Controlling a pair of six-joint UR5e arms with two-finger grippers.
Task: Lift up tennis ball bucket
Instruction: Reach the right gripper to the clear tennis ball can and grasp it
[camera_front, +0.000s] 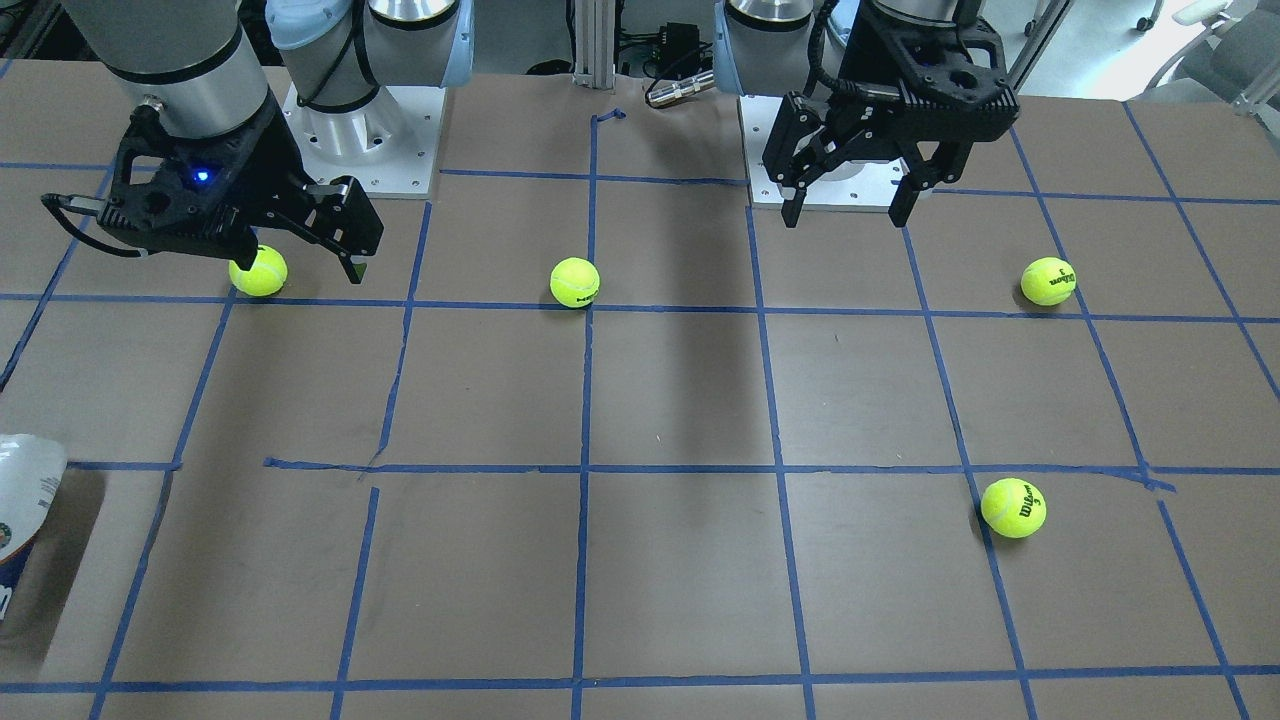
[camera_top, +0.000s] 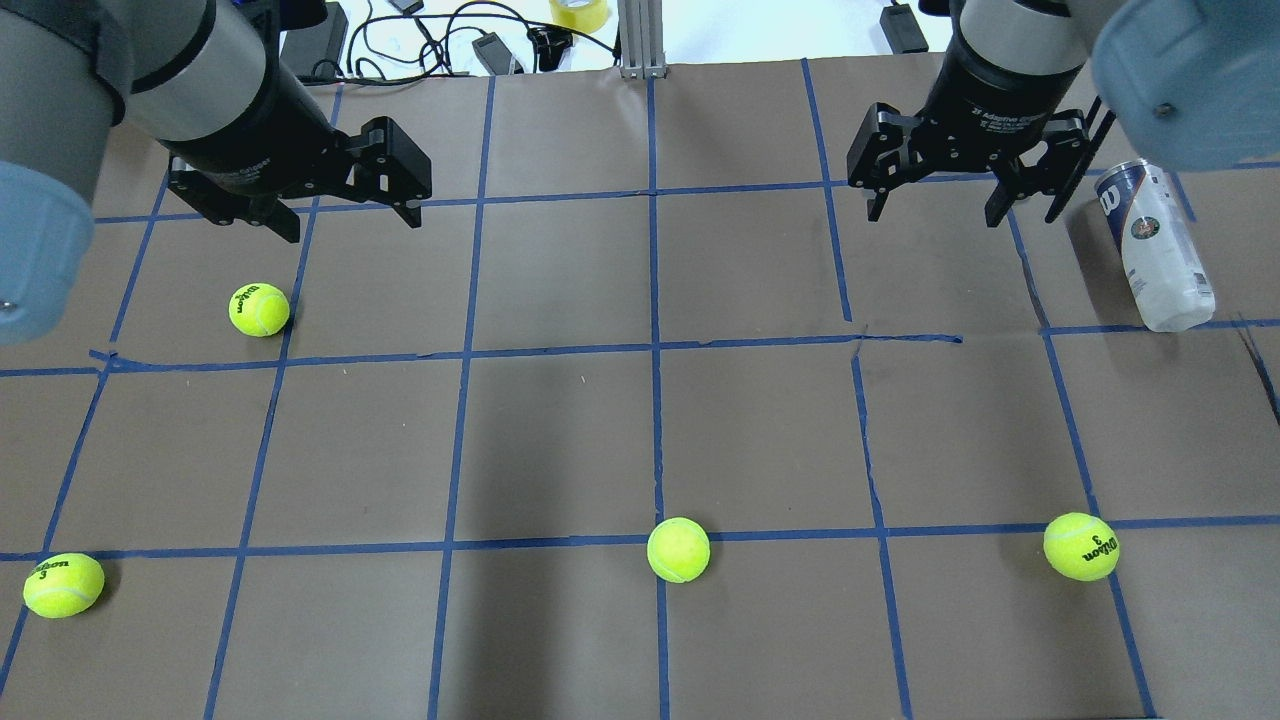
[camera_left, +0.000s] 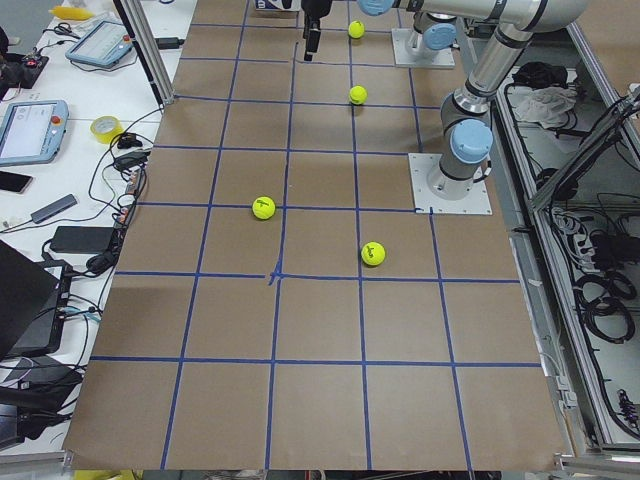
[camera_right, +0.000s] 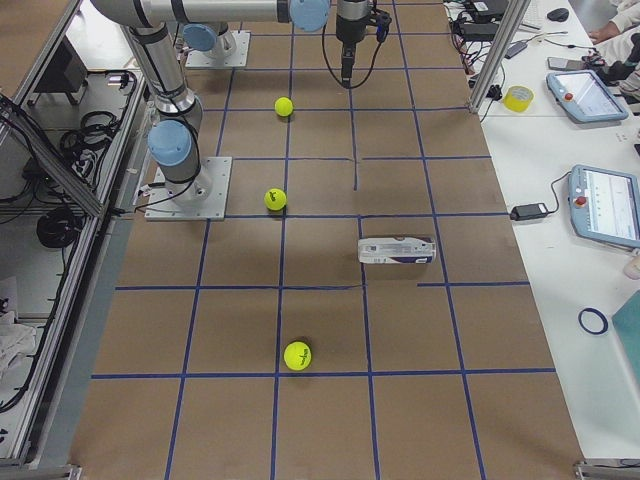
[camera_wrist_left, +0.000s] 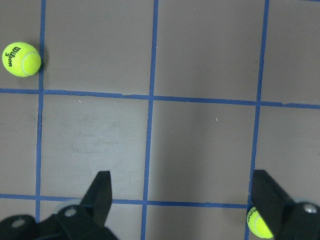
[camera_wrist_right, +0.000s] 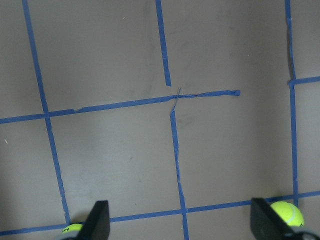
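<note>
The right hand (camera_top: 935, 215) hangs above the bench (camera_top: 560, 440) with its fingers spread wide and nothing between them. Its own wrist camera shows only brown surface, blue tape lines and a tennis ball by each finger, and the bucket is not in that view at all.

Look out to the robot's right of that hand and there is the tennis ball bucket (camera_top: 1155, 250). It lies flat on its side near the bench's right end, close beside the hand but apart from it. Its long axis runs roughly from the robot's side toward the operators' side, a little skewed. The navy end with the white logo points away from the robot and the clear end points back toward it.

The right hand's fingers are set apart along the bench's length, so to my eye their closing line already crosses the bucket's length nearly square. The move then looks like a sideways shift to the right and a drop over the middle of the can, with only a small twist of the wrist.

The left hand (camera_top: 350, 222) is open too, fingers well apart and empty, but it sits far along the bench with only a tennis ball (camera_top: 259, 309) near it. The right arm is plainly the nearer one, and I would expect it to take this.
</note>
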